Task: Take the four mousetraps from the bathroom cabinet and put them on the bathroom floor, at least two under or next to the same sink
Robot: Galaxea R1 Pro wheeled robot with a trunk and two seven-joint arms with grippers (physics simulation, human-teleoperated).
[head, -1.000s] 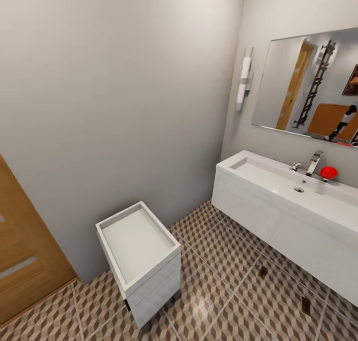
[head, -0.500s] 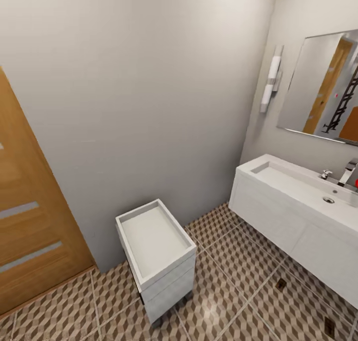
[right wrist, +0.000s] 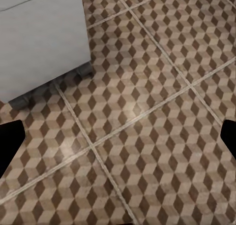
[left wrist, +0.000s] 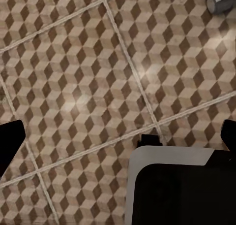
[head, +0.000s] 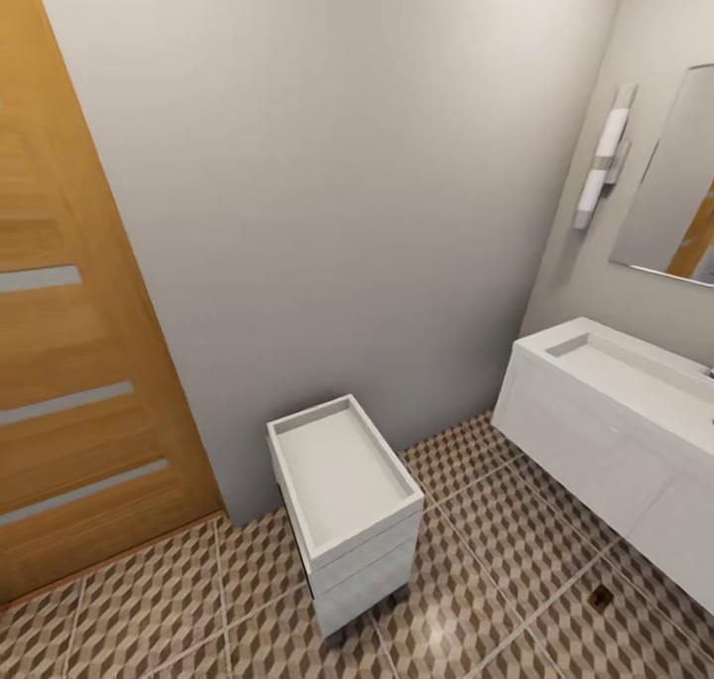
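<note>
Grey walls (head: 327, 183) meeting at a corner, taking up most of the head view. Below, the bathroom floor (head: 466, 600) in brown, beige and white cube-pattern tiles with pale grout lines; same tiling under the left wrist camera (left wrist: 88, 77) and under the right wrist camera (right wrist: 162, 116). Orange-brown wooden door (head: 69, 342) with three pale horizontal slits, standing at the left edge of the head view. White sink (head: 605, 431) mounted along the right-hand wall, plain flat front panels, shallow basin on top, open floor beneath it. Mirror (head: 674, 183) above the sink, cut off by the frame edge, with a white tube wall light (head: 601, 159) just beside it. Small white drawer unit (head: 347, 506) with a tray-like rimmed top, standing on the tiles near the wall, between door and sink and apart from both; seen up close in the right wrist view as a white box on short dark feet (right wrist: 39, 38). One small dark rectangle on the floor below the sink (head: 599, 596), possibly one of the mousetraps, too small to be sure.

Left gripper (left wrist: 118, 146): dark finger tips at opposite edges of the frame, spread wide, nothing between them, above a dark-and-white part of the robot. Right gripper (right wrist: 118, 146): likewise spread wide apart, holding nothing, over bare tile.
</note>
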